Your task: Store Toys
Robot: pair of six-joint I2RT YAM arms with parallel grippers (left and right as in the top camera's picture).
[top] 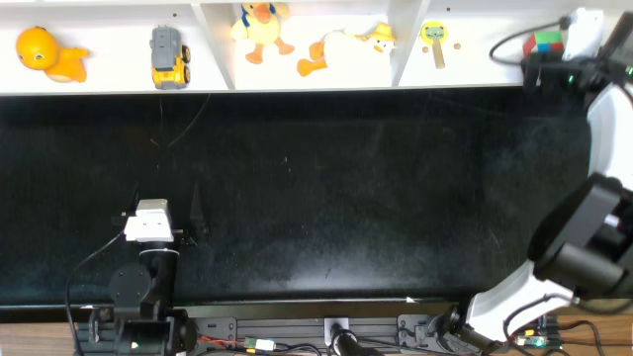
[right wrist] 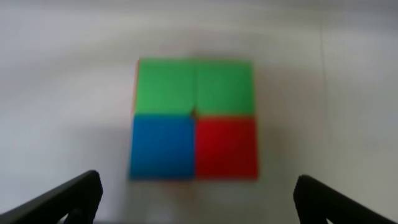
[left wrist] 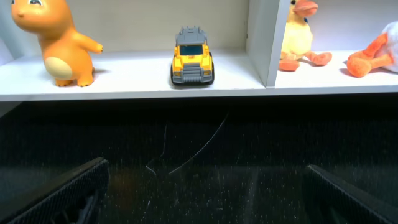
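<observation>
Seen from above, the white shelf (top: 99,85) runs along the far edge of the black worktop (top: 336,198). The colour cube (top: 544,43) sits in the shelf's end compartment on the right arm's side, with the right pincer (top: 550,65) at that compartment's mouth, just beside the cube. No toy lies on the worktop in front of the shelf, so I judge the storing to be all but finished. In the left wrist view, the left pincer (left wrist: 205,186) is spread wide and holds nothing. It is held well above the worktop in front of the shelf and faces the yellow truck (left wrist: 191,56), which shares a shelf compartment with the orange figure (left wrist: 56,43). A duck plush (left wrist: 298,34) stands in the next compartment along. In the right wrist view, the cube rests flat on the shelf floor with green, blue and red squares showing. The right pincer's fingers are wide apart, one to each side of the cube and neither touching it. The step in hand looks to be coming away from the stored cube. To do that well, hold the fingers at this spread and back straight out along the compartment's line. Avoid any sideways swing, which could clip a cube corner or the shelf wall. Lift only once outside the shelf's mouth.
</observation>
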